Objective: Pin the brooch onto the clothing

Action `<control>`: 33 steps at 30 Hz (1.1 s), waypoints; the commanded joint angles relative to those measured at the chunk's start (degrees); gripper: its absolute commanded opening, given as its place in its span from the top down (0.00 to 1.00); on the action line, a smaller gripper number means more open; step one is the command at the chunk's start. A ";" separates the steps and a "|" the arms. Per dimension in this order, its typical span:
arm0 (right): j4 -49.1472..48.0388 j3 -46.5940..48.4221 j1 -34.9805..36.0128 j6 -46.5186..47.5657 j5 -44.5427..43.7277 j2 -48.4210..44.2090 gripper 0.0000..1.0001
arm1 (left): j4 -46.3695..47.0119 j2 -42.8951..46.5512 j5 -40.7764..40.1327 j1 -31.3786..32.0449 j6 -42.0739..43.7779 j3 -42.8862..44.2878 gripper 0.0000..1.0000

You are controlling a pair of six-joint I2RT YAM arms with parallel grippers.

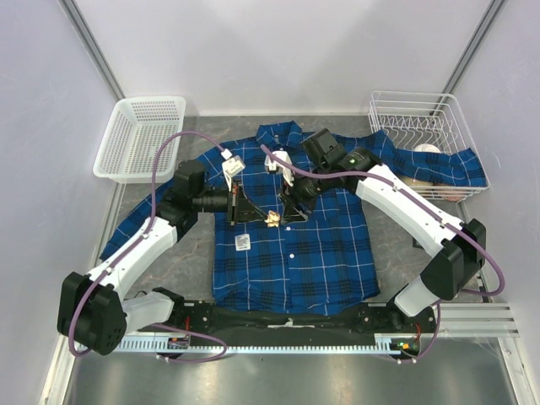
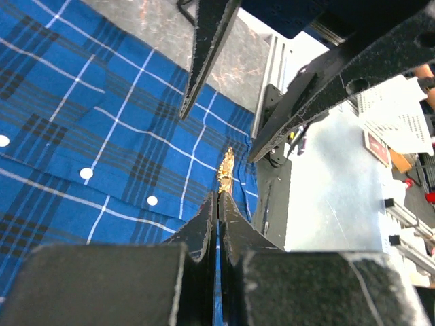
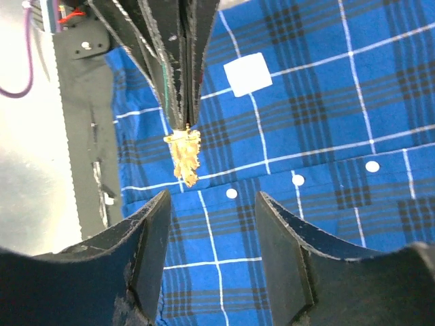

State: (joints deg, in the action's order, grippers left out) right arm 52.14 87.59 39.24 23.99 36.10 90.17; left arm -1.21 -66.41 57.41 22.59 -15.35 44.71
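Lying flat on the table, the clothing is spread out as a blue plaid shirt, collar toward 12 o'clock. The brooch is seen at the shirt's chest by the button line, gold and leaf-like, pinched from 9 o'clock by the left gripper, its fingers pressed together on it. The right gripper, at the brooch's 1 o'clock, is spread apart, holding nothing.

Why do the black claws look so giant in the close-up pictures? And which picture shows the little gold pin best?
Right wrist view: the pin is sharp against the shirt, best here; the right pincer looks giant, being right at the lens. Left wrist view: the left pincer looms likewise, the pin shows edge-on. Top view: even light, pin just a speck.
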 commanded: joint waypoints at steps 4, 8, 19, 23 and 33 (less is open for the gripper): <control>2.09 2.14 -0.66 1.06 13.64 0.44 0.43 | -0.46 -0.39 7.72 -0.09 6.74 3.10 0.98; 2.00 2.41 -0.66 -0.60 16.45 1.41 0.48 | -0.46 -0.38 7.55 -0.09 6.92 3.19 0.98; 0.16 2.76 -0.83 -4.91 17.69 3.52 0.83 | -0.02 0.32 7.81 0.00 6.92 3.10 0.98; -0.72 3.02 -0.66 -5.88 18.39 3.52 1.00 | -0.54 0.67 7.81 0.00 7.09 2.93 0.98; -0.46 1.79 -1.72 -6.76 22.35 2.99 1.00 | 0.42 6.21 9.74 -1.06 8.76 -1.37 0.55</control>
State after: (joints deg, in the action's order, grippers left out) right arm 53.32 88.01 37.74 17.58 53.80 93.82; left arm -2.85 -62.72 64.40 21.82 -9.13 44.80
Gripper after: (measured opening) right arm 0.010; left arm 0.435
